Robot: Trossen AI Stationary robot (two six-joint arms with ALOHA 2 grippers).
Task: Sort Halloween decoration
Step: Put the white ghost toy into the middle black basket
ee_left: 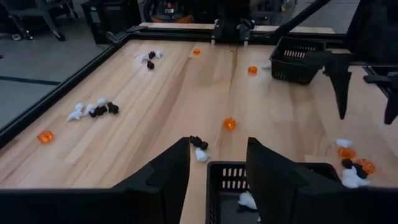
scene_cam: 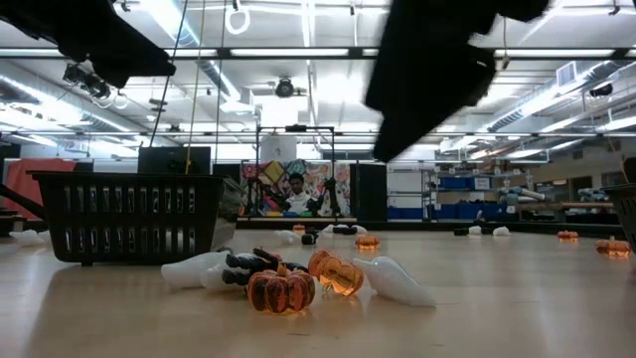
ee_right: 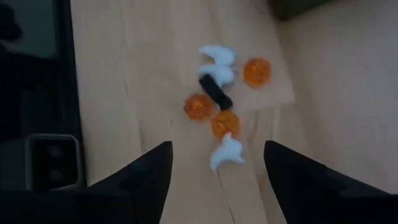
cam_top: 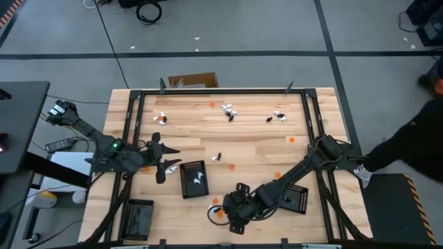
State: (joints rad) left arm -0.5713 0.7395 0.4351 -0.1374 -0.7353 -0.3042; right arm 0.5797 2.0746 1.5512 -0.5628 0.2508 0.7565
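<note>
**One small cluster sits just ahead of the right hand**

Several tiny Halloween pieces lie bunched together on the worktop (cam_top: 263, 135) at its near edge: orange pumpkins, white ghosts and one black piece. The right hand (cam_top: 232, 211) hovers over this cluster (ee_right: 222, 112), its two fingers spread wide with nothing between them. In the right wrist view the nearest white ghost (ee_right: 225, 153) lies in line with the gap between the fingers, just ahead of the tips; the orange pumpkins (ee_right: 225, 122) and the black piece (ee_right: 215, 91) sit a little farther out along the same line. The black piece lies slanted across that line, touching the pumpkins.

The right hand is plainly the nearer one to this cluster. My reading is that a short reach forward and down would bring the ghost between the fingers, though its neighbours are close enough to be nudged.

The left hand (ee_left: 217, 171) points toward the black tray (cam_top: 194, 178) to the cluster's left, fingers parted and empty, with white pieces already in that tray. More pieces (cam_top: 229, 111) lie scattered well beyond the tray, toward the far side.
</note>
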